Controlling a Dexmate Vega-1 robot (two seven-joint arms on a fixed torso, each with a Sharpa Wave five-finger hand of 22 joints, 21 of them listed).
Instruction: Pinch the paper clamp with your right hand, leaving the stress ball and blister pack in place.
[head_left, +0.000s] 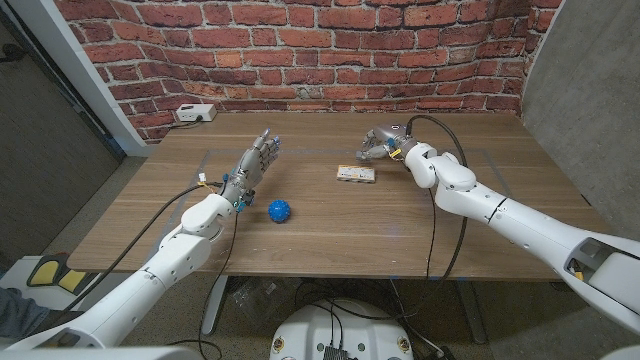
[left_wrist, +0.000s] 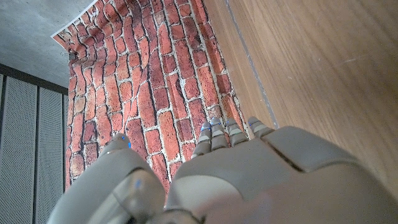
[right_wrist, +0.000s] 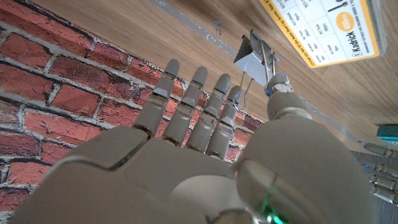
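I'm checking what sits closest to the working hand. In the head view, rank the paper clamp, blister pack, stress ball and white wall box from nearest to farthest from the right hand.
1. Paper clamp: at the fingertips of the right hand.
2. Blister pack: just in front of that hand, toward the robot.
3. Stress ball: mid-table, nearer the left hand.
4. White wall box: far left corner by the bricks.

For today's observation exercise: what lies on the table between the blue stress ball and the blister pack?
In the head view, only bare wooden table lies between the stress ball and the blister pack.
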